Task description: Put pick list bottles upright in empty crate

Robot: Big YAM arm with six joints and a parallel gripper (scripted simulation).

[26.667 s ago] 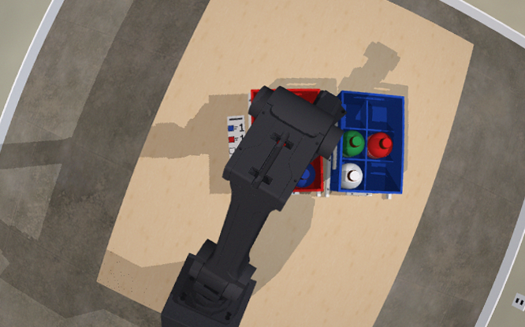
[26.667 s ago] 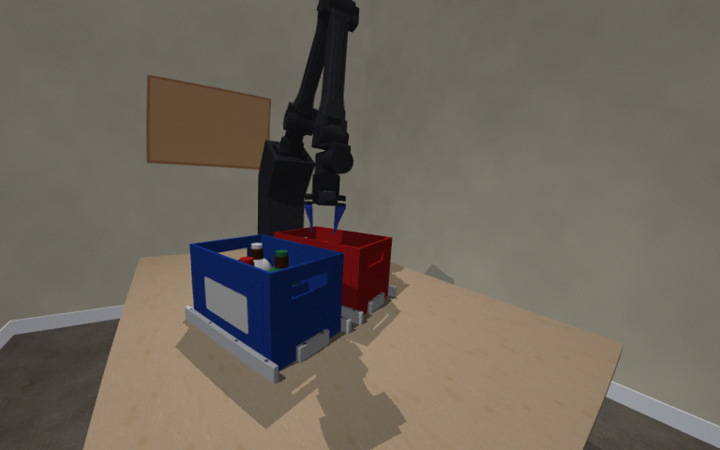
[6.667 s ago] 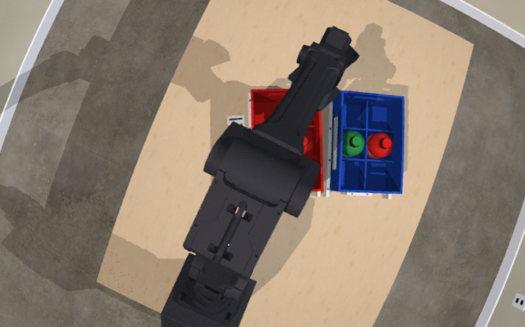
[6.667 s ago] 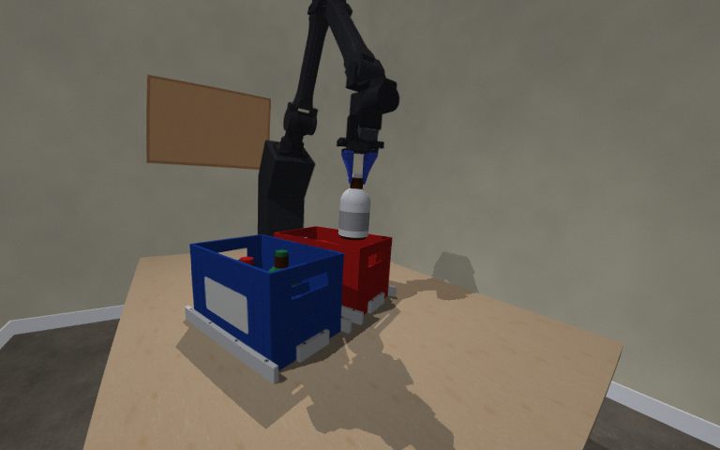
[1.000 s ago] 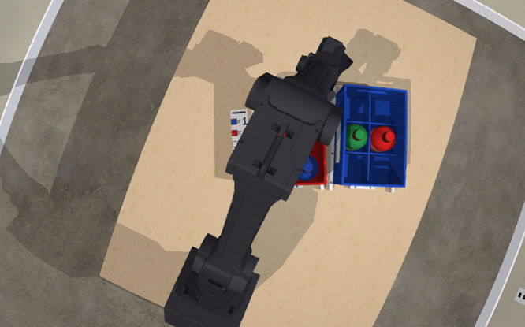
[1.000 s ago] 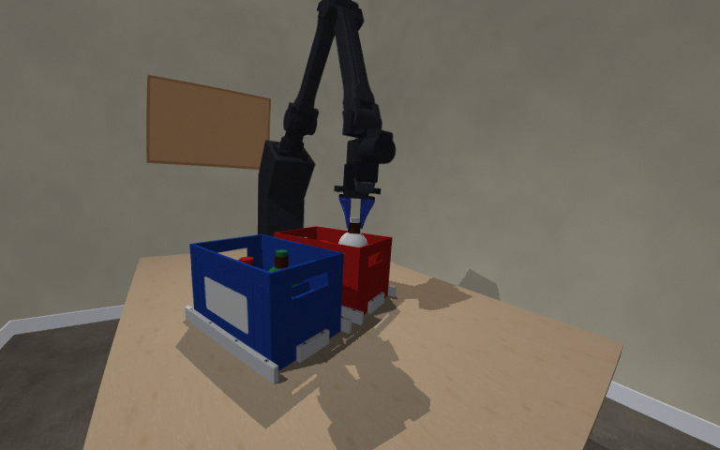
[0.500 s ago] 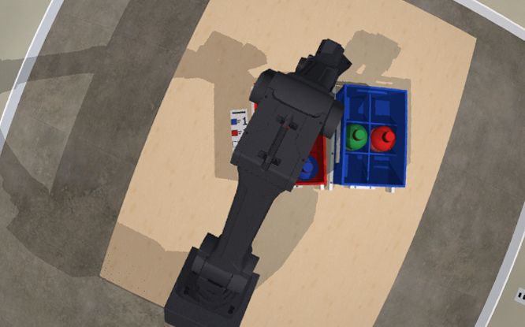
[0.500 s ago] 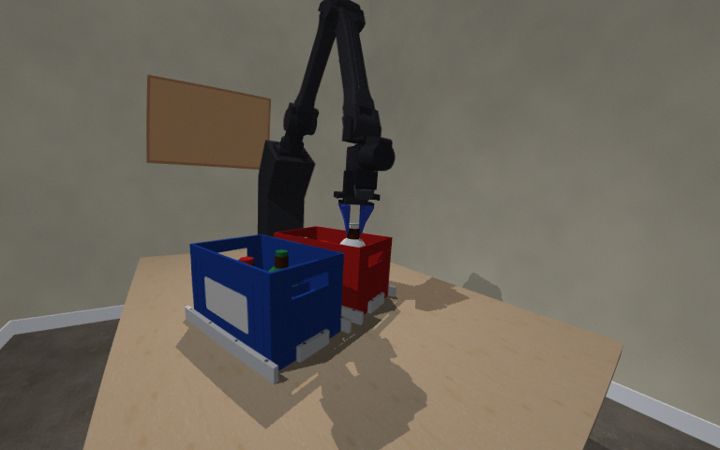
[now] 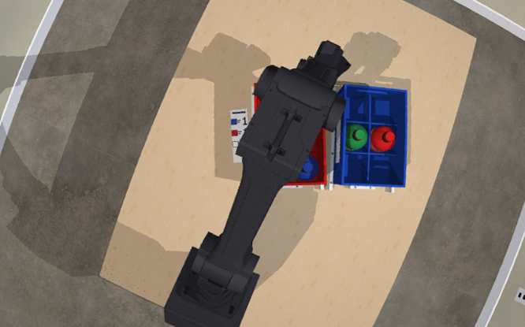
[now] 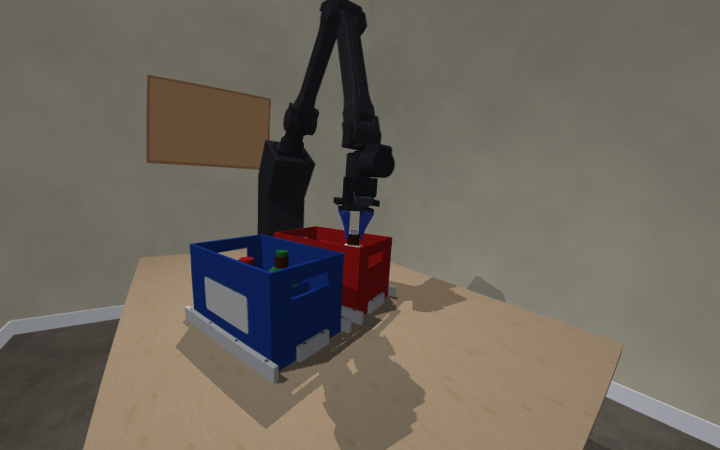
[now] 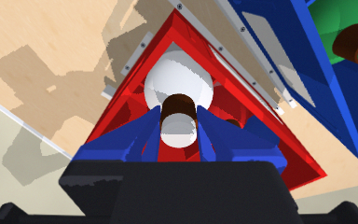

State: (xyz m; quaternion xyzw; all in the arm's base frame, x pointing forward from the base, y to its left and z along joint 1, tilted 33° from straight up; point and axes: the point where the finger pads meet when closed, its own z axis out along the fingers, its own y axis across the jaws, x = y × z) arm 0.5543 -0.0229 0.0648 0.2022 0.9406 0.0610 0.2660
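My gripper is shut on the neck of a white bottle. The bottle is upright inside a corner of the red crate, its neck near rim height; its base is hidden. A blue bottle stands in the red crate's near right corner. The blue crate holds a green bottle and a red bottle in its middle row. The pick list shows a blue line with 1; red and white lines are partly covered.
The arm hides most of the red crate from above. The blue crate stands close to its right, with a narrow gap and light strips around the crate bases. The blue crate's far and near rows hold no bottles.
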